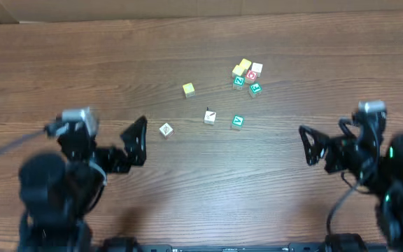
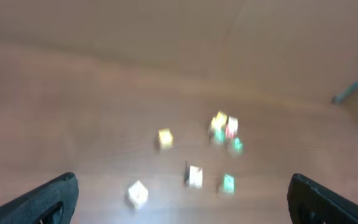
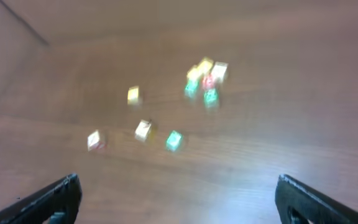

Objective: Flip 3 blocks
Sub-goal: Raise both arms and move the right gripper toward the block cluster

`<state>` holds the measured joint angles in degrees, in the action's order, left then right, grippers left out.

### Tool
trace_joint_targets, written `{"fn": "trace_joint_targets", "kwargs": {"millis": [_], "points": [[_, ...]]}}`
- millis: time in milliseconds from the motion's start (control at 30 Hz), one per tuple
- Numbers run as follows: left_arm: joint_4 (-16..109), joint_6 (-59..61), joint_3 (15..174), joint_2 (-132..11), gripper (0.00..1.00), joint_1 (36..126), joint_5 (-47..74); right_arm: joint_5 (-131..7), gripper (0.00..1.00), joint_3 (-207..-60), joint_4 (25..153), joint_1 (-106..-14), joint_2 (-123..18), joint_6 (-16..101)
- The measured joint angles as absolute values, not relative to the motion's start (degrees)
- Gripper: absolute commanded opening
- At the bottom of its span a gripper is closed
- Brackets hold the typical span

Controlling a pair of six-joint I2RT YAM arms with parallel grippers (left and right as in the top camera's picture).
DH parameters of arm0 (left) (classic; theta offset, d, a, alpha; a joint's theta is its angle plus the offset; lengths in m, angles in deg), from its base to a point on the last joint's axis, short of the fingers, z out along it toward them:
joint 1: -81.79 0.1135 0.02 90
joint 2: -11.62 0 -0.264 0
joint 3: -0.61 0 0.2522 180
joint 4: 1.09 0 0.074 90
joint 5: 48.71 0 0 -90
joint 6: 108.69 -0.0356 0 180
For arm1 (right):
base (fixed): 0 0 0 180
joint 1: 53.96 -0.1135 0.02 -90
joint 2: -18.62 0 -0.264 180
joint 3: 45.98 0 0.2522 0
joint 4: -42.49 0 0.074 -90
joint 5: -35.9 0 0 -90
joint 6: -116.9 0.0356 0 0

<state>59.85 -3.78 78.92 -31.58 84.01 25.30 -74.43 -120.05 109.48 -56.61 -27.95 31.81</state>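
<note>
Nearest the robot, the left gripper [image 1: 137,140] and the right gripper [image 1: 309,145] both hover over the bare table [image 1: 215,189], each with its jaws spread wide and nothing between them. Only the overhead view shows the arms themselves. Each wrist view gives just two dark fingertips at its bottom corners, the left fingers [image 2: 51,198] and the right fingers [image 3: 48,200], cut off by the frame edge.

Further out, the three blocks lie in a loose row on the wood, apart from one another: the left block [image 1: 166,129], just beyond the left gripper's tip; the middle block [image 1: 210,117]; and the green-faced block [image 1: 237,122]. Overhead, the middle block shows a thin dark mark on its pale top, and the green-faced one a light letter too small to read. Both wrist views are blurred, so there the same cubes are only pale and green smudges.

Beyond them a plain yellow cube [image 1: 188,89] sits alone. Farther right is a tight cluster [image 1: 247,75] of yellow, red and green cubes, touching or nearly so; I cannot tell which. Farthest off, a tan wall [image 1: 187,8] edges the table.
</note>
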Motion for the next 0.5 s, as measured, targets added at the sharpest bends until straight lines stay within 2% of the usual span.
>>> {"fn": "trace_joint_targets", "kwargs": {"millis": [167, 367, 400, 433, 467, 500], "points": [[72.8, -3.8, 87.9, -45.3, 1.00, 84.0, 24.4, -75.9, 1.00, -134.2, 124.1, -56.6, -45.5, 31.9], [76.3, -3.8, 89.2, -58.0, 1.00, 84.0, 24.3, -82.2, 1.00, -137.9, 126.4, -56.6, -59.2, 33.8], [77.2, -3.8, 89.2, -59.7, 1.00, 84.0, 24.3, -83.5, 0.97, -137.9, 126.4, -56.6, -61.2, 34.2], [78.2, -3.8, 89.2, -61.3, 0.99, 84.0, 24.3, -84.9, 0.87, -137.9, 126.4, -56.6, -63.1, 34.6], [79.2, -3.8, 89.2, -63.0, 0.75, 84.0, 24.3, -86.1, 0.70, -137.9, 126.4, -56.6, -64.7, 35.2], [80.0, -3.6, 89.2, -64.5, 0.34, 84.0, 24.3, -87.2, 0.52, -137.9, 126.4, -56.6, -66.2, 35.7]]}}
